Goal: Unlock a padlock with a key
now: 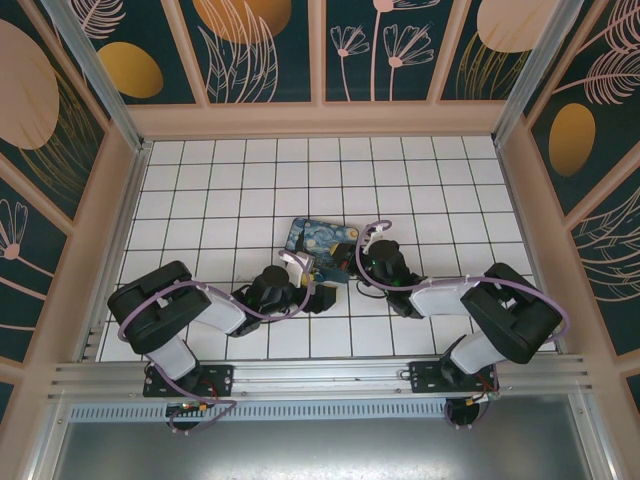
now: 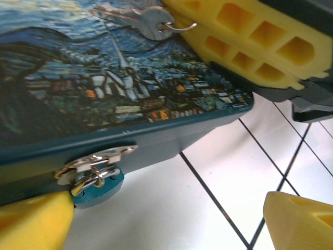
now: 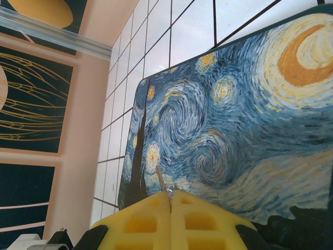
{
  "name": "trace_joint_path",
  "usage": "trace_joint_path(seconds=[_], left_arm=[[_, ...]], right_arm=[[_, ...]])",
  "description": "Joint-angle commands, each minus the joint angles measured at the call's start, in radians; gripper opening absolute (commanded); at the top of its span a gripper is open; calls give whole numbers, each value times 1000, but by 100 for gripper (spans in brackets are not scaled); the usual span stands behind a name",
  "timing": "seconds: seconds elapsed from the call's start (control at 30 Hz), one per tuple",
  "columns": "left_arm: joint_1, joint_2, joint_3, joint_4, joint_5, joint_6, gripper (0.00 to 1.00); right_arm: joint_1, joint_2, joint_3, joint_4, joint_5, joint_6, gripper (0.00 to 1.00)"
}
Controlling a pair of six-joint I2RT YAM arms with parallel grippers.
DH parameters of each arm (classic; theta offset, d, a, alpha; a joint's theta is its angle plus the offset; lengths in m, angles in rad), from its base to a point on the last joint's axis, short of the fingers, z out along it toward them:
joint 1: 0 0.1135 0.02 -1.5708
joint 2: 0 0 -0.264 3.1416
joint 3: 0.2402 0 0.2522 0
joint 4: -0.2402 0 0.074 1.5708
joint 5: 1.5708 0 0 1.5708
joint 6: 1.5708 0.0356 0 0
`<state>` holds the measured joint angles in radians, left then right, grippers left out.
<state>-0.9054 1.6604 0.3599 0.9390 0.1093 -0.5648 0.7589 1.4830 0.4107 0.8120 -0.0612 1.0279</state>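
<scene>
Padlock (image 2: 96, 174): teal, apparently hung at hasp (image 2: 112, 156) on box (image 2: 130, 94) front edge, just beside left finger (image 2: 31, 224).
Left gripper (image 2: 166, 219): spread wide, empty, straddling that corner.
Right gripper (image 3: 170, 200): pinched shut on key (image 3: 162, 181), over box top.
Risks: twist or slip of key in soft pads (image 3: 140, 224); missed keyway; swing of unheld Padlock; slide of box.

Part of the key's ring is hidden between the right fingers (image 3: 138, 221).

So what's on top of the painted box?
A silver key sits over the lid, its ring at the yellow fingers of the right end effector. Those fingers hide part of the lid beneath them.
</scene>
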Motion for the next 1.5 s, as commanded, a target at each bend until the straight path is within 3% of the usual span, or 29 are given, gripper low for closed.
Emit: trace_joint_path(seconds=[0.0,0.23,0.6,1.13,1.47], left_arm=[[-5,-11,32,-48,-87,16,94],[-5,17,53,-68,-98,54,95],[-6,-21,53,46,125,-21,95],[-5,-13,22,156,139,-148,95],[-3,-37,8,133,139,-164,95]], right_arm=[[3,13,10,17,-13,3,0],[7,15,11,19,-11,3,0],[7,26,14,17,-11,1,0],[6,16,15,1,-11,1,0],[6,26,17,13,-12,2,0]])
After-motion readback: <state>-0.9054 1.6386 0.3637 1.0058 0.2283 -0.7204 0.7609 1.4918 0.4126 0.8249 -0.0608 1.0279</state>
